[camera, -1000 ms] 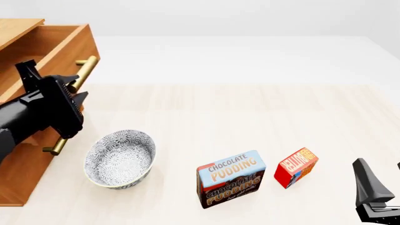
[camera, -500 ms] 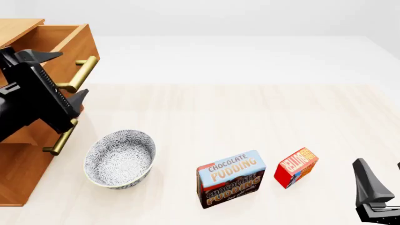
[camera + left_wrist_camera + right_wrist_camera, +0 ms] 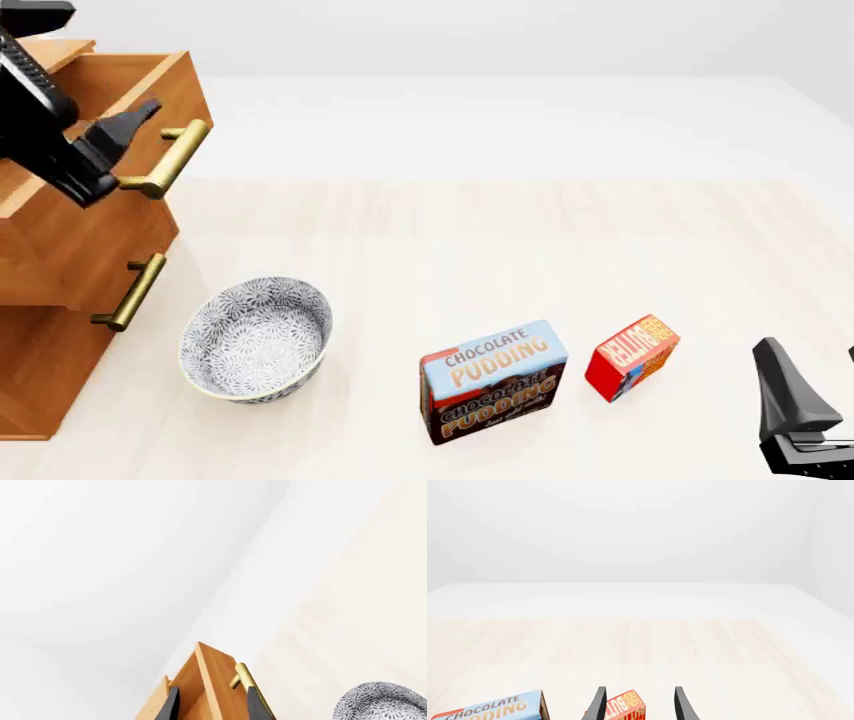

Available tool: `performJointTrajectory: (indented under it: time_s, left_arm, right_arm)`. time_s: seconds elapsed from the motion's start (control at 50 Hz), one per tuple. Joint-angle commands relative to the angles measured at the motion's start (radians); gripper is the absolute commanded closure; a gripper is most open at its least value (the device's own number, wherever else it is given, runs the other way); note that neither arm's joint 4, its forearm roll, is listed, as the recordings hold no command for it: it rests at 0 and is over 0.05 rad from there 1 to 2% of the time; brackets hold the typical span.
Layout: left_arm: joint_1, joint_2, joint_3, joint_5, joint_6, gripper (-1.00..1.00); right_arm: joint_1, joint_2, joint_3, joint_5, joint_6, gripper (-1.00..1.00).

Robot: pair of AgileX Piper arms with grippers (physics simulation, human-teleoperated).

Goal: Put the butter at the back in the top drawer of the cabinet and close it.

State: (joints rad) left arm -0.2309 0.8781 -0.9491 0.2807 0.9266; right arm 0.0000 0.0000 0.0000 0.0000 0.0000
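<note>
Already the top drawer point(image 3: 100, 120) stands pulled out, while the butter point(image 3: 633, 357) rests on the worktop point(image 3: 534, 250) beside the pudding box point(image 3: 493, 381). Both the left end effector point(image 3: 80, 110) and right end effector point(image 3: 637, 705) are released, empty. Ideally the right one descends squarely over the butter's narrow sides before clenching.

Red butter point(image 3: 633, 356) on table; cabinet point(image 3: 54, 330) top drawer point(image 3: 114, 120) pulled open.

Your left gripper point(image 3: 80, 140) has risen from beside the middle drawer's handle point(image 3: 131, 292) to the top drawer point(image 3: 127, 110), its handle point(image 3: 167, 158) now uncovered.
</note>
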Motion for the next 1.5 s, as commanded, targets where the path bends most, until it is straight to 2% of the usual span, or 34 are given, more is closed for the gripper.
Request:
performJointTrajectory:
  time_s: [0.02,0.06,0.1,0.12,0.14,0.2,0.24,0.28,0.32,0.34,0.36,0.48,0.54,0.56,0.6,0.68,0.78,0.82,0.86,0.96,1.0,1.04,1.18,1.22,1.28,1.3,1.34,1.5]
  left_arm:
    - [0.0,0.059,-0.302,0.278,-0.247,-1.0]
    - [0.009,0.073,-0.344,0.325,-0.307,-1.0]
    - [0.009,0.081,-0.374,0.35,-0.335,-1.0]
    - [0.019,0.102,-0.419,0.403,-0.39,-1.0]
    - [0.019,0.103,-0.421,0.404,-0.39,-1.0]
    - [0.026,0.135,-0.497,0.474,-0.478,-1.0]
    - [0.028,0.144,-0.53,0.496,-0.509,-1.0]
    - [0.03,0.175,-0.58,0.546,-0.579,-1.0]
    - [0.024,0.186,-0.601,0.56,-0.6,-1.0]
    - [0.02,0.209,-0.636,0.593,-0.651,-1.0]
    - [0.02,0.21,-0.637,0.594,-0.651,-1.0]
    - [-0.022,0.28,-0.721,0.654,-0.798,-1.0]
    - [-0.086,0.351,-0.776,0.7,-0.932,-1.0]
    - [-0.086,0.351,-0.777,0.7,-0.932,-1.0]
    - [-0.097,0.369,-0.805,0.726,-0.987,-1.0]
    - [-0.073,0.361,-0.815,0.733,-0.984,-1.0]
    - [-0.066,0.364,-0.824,0.751,-1.058,-1.0]
    - [-0.112,0.384,-0.835,0.756,-1.152,-1.0]
    - [-0.104,0.383,-0.85,0.769,-1.179,-1.0]
    - [-0.072,0.376,-0.88,0.79,-1.167,-1.0]
    - [-0.072,0.377,-0.878,0.795,-1.183,-1.0]
    - [-0.108,0.391,-0.88,0.8,-1.23,-1.0]
    - [-0.061,0.385,-0.914,0.855,-1.225,-1.0]
    - [-0.016,0.372,-0.927,0.872,-1.187,-1.0]
    - [-0.025,0.375,-0.926,0.871,-1.204,-1.0]
    - [0.008,0.364,-0.929,0.878,-1.178,-1.0]
    - [-0.01,0.37,-0.92,0.875,-1.198,-1.0]
    - [0.031,0.36,-0.931,0.895,-1.171,-1.0]
  right_arm:
    - [0.0,0.0,0.0,0.0,0.0,-1.0]
    - [0.0,0.0,0.0,0.0,0.0,-1.0]
    - [0.0,0.0,0.0,0.0,0.0,-1.0]
    - [0.0,0.0,0.0,0.0,0.0,-1.0]
    - [0.0,0.0,0.0,0.0,0.0,-1.0]
    - [0.0,0.0,0.0,0.0,0.0,-1.0]
    - [0.0,0.0,0.0,0.0,0.0,-1.0]
    - [0.0,0.0,0.0,0.0,0.0,-1.0]
    - [0.0,0.0,0.0,0.0,0.0,-1.0]
    - [0.0,0.0,0.0,0.0,0.0,-1.0]
    - [0.0,0.0,0.0,0.0,0.0,-1.0]
    - [0.0,0.0,0.0,0.0,0.0,-1.0]
    - [0.0,0.0,0.0,0.0,0.0,-1.0]
    - [0.0,0.0,0.0,0.0,0.0,-1.0]
    - [0.0,0.0,0.0,0.0,0.0,-1.0]
    - [0.0,0.0,0.0,0.0,0.0,-1.0]
    - [0.0,0.0,0.0,0.0,0.0,-1.0]
    - [0.0,0.0,0.0,0.0,0.0,-1.0]
    - [0.0,0.0,0.0,0.0,0.0,-1.0]
    - [0.0,0.0,0.0,0.0,0.0,-1.0]
    - [0.0,0.0,0.0,0.0,0.0,-1.0]
    - [0.0,0.0,0.0,0.0,0.0,-1.0]
    - [0.0,0.0,0.0,0.0,0.0,-1.0]
    - [0.0,0.0,0.0,0.0,0.0,-1.0]
    - [0.0,0.0,0.0,0.0,0.0,-1.0]
    - [0.0,0.0,0.0,0.0,0.0,-1.0]
    - [0.0,0.0,0.0,0.0,0.0,-1.0]
    - [0.0,0.0,0.0,0.0,0.0,-1.0]
